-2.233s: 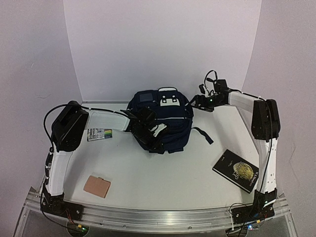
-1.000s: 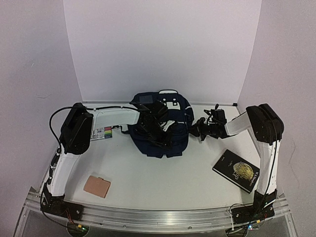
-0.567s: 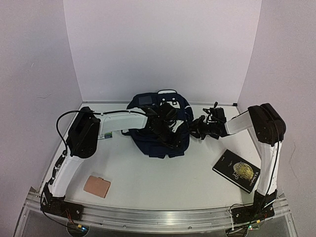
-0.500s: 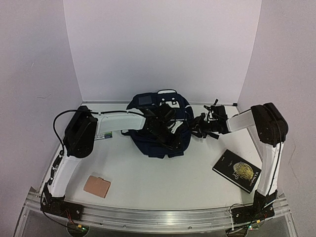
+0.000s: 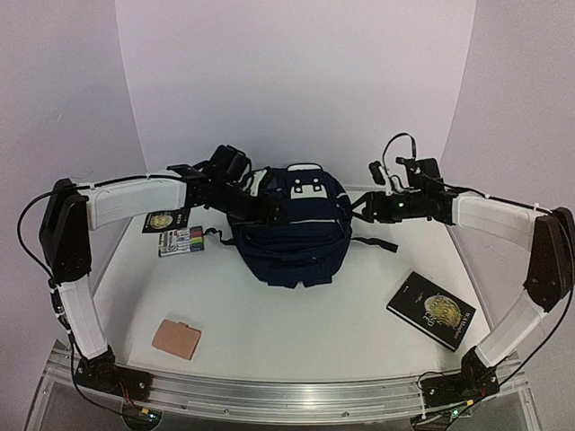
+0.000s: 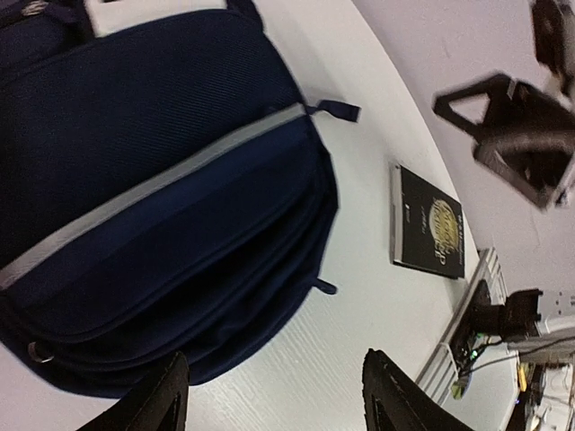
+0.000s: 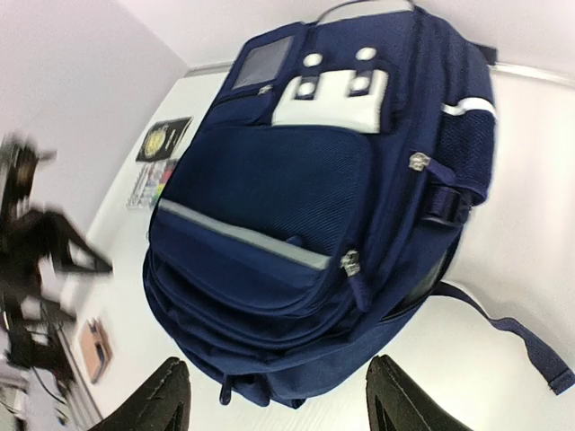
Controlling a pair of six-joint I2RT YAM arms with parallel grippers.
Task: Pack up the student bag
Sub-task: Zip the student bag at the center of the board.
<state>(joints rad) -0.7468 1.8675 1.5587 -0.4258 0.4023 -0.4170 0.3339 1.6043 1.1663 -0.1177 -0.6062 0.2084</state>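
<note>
I hold my left hand (image 6: pixel 274 395) and right hand (image 7: pixel 278 395) wide and empty, flanking the student bag (image 5: pixel 292 229), probably to open it.

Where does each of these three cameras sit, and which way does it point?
Top external: fixed above and behind the arms, looking down at the table; left hand, right hand and both arms show.
Left wrist: on the left arm, facing across the student bag toward the black book; own fingers at bottom.
Right wrist: on the right arm, facing the student bag's front; own fingers at bottom.
Shared: all see the student bag; each wrist view catches the other hand, blurred.
</note>
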